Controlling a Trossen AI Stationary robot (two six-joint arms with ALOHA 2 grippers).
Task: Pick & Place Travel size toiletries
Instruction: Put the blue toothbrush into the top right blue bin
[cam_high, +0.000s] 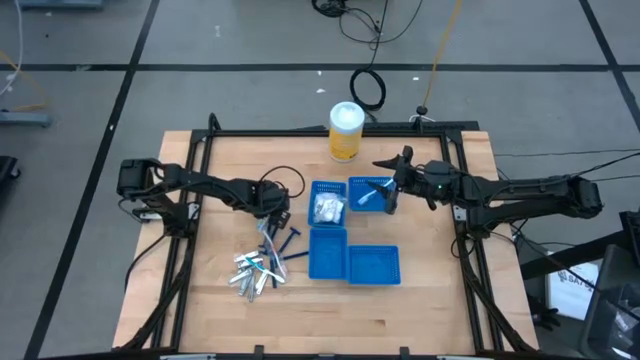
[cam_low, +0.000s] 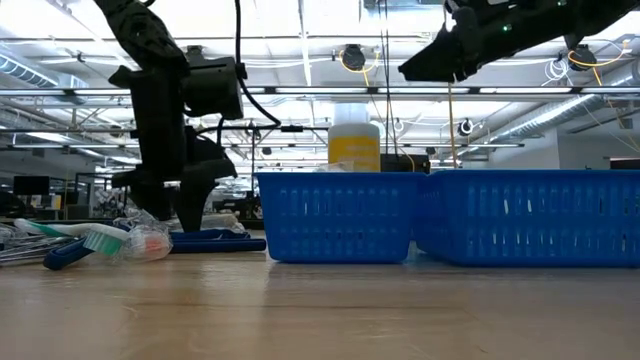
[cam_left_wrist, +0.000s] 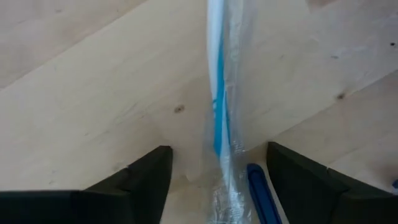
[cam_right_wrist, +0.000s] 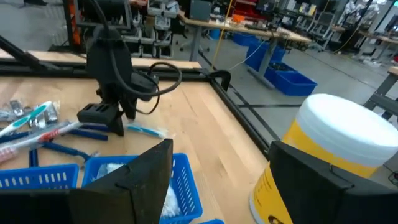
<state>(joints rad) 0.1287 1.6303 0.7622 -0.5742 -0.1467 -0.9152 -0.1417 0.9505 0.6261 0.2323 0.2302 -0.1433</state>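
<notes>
wooden table (cam_left_wrist: 74, 93), wrapped toothbrush (cam_left_wrist: 219, 112) lengthwise between spread left hand (cam_left_wrist: 214, 180) fingers

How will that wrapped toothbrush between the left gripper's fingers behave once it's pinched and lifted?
The toothbrush is long and thin, so it probably weighs little but may pivot if held off-centre. Its clear wrapper looks glossy and loose, so the left gripper could slip on it. It lies flat on the table, leaving little to grab.
</notes>
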